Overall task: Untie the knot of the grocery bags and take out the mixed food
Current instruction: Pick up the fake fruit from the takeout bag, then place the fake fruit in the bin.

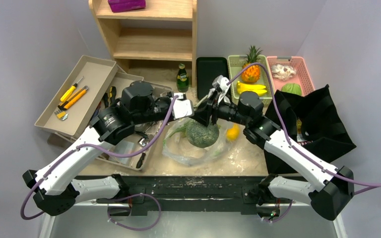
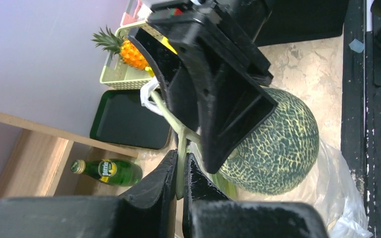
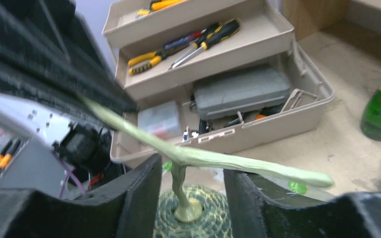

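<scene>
From above, the left arm (image 1: 104, 144) and the right arm (image 1: 287, 148) meet over the middle of the worktop (image 1: 250, 158). Right under their tips the melon (image 1: 202, 134) hangs by its stem above the see-through plastic bag (image 1: 188, 154), whose mouth lies open below it. A yellow citrus (image 1: 233, 132) lies just to the melon's right. The black cloth bag (image 1: 322, 119) lies slumped at the right edge, well apart from the melon. A green bottle (image 1: 182, 78) stands at the foot of the wooden shelf (image 1: 149, 47), beside a black tray (image 1: 211, 69). The tan toolbox (image 1: 82, 94) is open on the left.

In the left wrist view, the left fingers (image 2: 154, 183) are pressed together on the pale green stem (image 2: 180, 163) of the melon, pinching it. The right fingers (image 2: 238, 119) hang just above, in front of the netted rind. The crinkled plastic bag shows beneath the melon.

In the right wrist view, the right fingers stand partly open, one on each side of the stem's upright stalk, which rises from the melon's top in the gap between them. Neither clearly touches it. The stem's crossbar runs over the gap, up to the left fingers at the upper left. The toolbox fills the background.
</scene>
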`<state>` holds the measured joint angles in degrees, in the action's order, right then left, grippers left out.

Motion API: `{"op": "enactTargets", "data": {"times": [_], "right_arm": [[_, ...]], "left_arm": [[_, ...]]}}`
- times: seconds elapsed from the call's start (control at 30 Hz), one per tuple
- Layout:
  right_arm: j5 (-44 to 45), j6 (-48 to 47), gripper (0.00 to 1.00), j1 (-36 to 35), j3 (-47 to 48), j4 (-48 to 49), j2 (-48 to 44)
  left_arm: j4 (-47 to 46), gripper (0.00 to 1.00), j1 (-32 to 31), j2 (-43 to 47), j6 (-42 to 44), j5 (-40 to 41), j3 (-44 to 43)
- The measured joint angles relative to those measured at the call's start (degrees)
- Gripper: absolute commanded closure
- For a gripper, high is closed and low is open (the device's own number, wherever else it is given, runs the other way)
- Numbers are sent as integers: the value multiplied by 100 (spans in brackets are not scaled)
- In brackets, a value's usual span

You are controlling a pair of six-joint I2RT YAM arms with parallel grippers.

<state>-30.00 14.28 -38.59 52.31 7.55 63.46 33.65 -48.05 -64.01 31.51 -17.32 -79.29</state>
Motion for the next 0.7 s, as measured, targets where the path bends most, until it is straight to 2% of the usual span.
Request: {"op": "enactTargets", "data": {"times": [0.07,0.13,0.17,0.23,0.27,0.3,0.37,0.4,0.43,0.6,0.7], "right_arm": [[245,98,71,-4,162,68,24],[424,129,97,-2,282,116,22],[498,144,100,-2,332,125,22],[614,157,100,-4,415,107,22],[662,173,100,-11,448,105,22],[710,175,100,-13,503,81,24],[839,175,100,-13,647,-20,26],[922,197,100,-13,769,-83,33],[1010,227,100,-13,925,-160,48],[1600,260,100,52,2096,-638,216],[1823,264,100,450,2688,-896,299]], "left_arm": [[9,100,-13,-74,-103,7,-107],[13,100,-15,-142,-205,31,-219],[11,100,-17,-173,-247,63,-278],[-13,98,-13,-229,-343,133,-372],[-15,75,-13,-254,-391,184,-433],[-4,62,-13,-286,-468,264,-514],[90,28,11,-393,-673,345,-743],[188,18,66,-496,-811,319,-964],[282,14,186,-621,-1012,186,-1228],[542,10,1272,-1117,-2063,-466,-2649],[603,10,1720,-1126,-2350,-680,-2997]]}}
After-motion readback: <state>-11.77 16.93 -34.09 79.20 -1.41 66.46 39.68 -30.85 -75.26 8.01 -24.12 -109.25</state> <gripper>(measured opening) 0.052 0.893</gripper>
